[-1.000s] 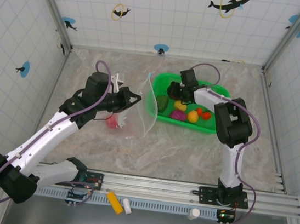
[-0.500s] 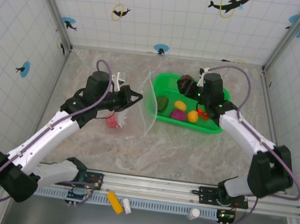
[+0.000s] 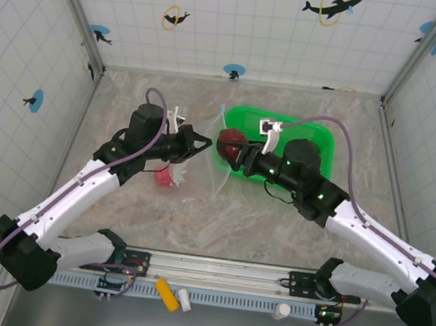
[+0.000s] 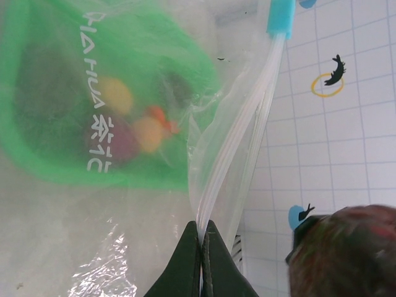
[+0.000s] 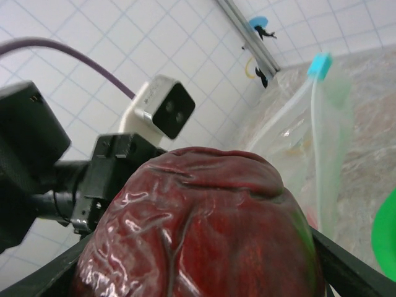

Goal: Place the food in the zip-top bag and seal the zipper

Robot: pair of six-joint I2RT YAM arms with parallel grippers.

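From above, the left end effector (image 3: 201,141) is pinched together on the edge of the clear bag (image 3: 216,167), which stands upright on the worktop (image 3: 274,227) just left of the green basket (image 3: 322,133). The right end effector (image 3: 232,149) is clamped on a maroon fruit (image 3: 227,139), held at the top of the bag. The right arm lies across the basket, covering most of its inside. A pink piece (image 3: 165,176) lies on the worktop under the left arm.

The left wrist camera shows the fingertips (image 4: 189,260) shut on the zipper (image 4: 241,130), which runs up to a blue end (image 4: 281,17). Through the plastic the basket (image 4: 37,167) holds a yellow piece (image 4: 116,96), an orange piece (image 4: 148,133) and a purple piece (image 4: 114,139). The maroon fruit (image 4: 346,253) sits at the lower right, beside the bag's mouth.

The right wrist camera has the maroon fruit (image 5: 204,229) close up between its own fingers (image 5: 346,266), with the bag (image 5: 297,161) just behind it and a sliver of the basket (image 5: 387,241) at the right.
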